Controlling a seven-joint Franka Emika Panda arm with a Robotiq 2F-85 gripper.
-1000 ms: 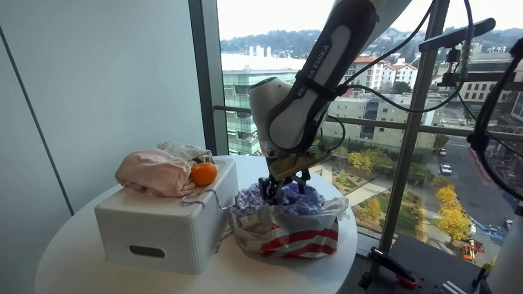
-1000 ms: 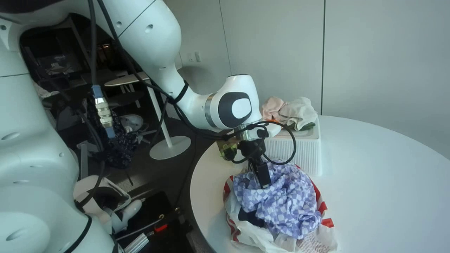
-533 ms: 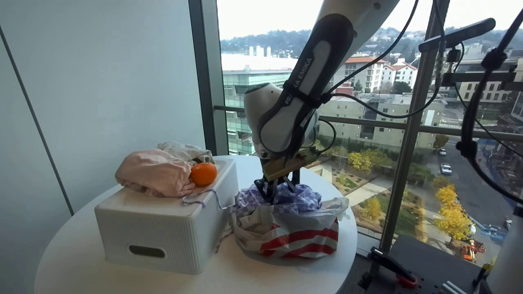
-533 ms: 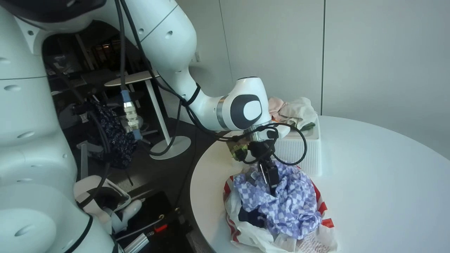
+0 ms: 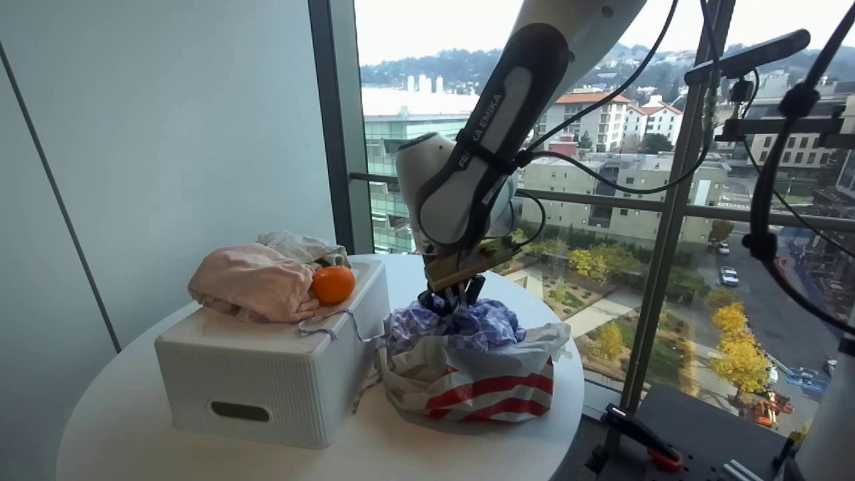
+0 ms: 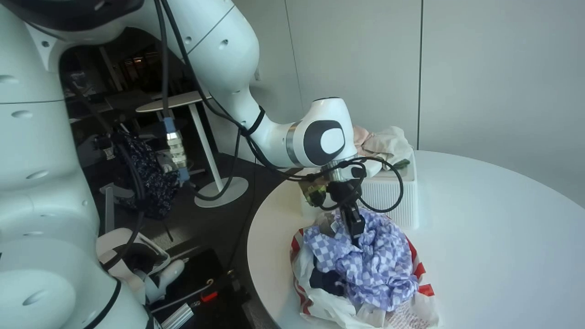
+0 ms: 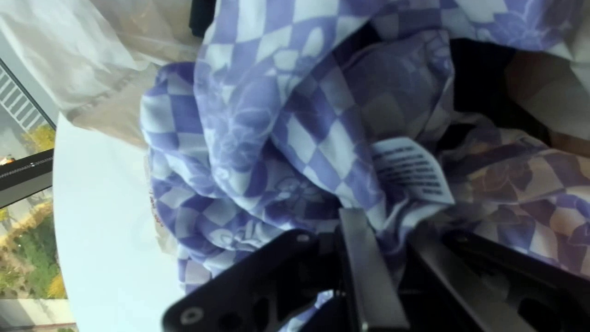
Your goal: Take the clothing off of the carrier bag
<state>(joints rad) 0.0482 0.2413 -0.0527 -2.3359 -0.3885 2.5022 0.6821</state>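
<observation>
Purple-and-white checked clothing [image 6: 379, 269] lies bunched in the mouth of the carrier bag [image 5: 497, 394], a white plastic one with red stripes. Both exterior views show my gripper [image 5: 455, 308] pointing down into the clothing's folds, fingertips sunk in the fabric. In the wrist view the gripper [image 7: 388, 226] has its two fingers drawn together, with a pinch of checked fabric and the base of a white care label [image 7: 412, 170] between them. It is shut on the clothing. The fabric's lower part is hidden inside the bag.
A white ribbed box [image 5: 247, 374] stands beside the bag, bearing pink cloth [image 5: 250, 280], pale cloth [image 6: 388, 146] and an orange fruit [image 5: 333, 284]. A thin purple strap [image 5: 351, 324] runs over its edge. A dark item [image 6: 327, 282] shows in the bag. All stand on a round white table [image 6: 493, 237].
My gripper has shifted a little toward the box, and its fingers have come together from wide apart, gathering the checked fabric. The bag stays where it was.
</observation>
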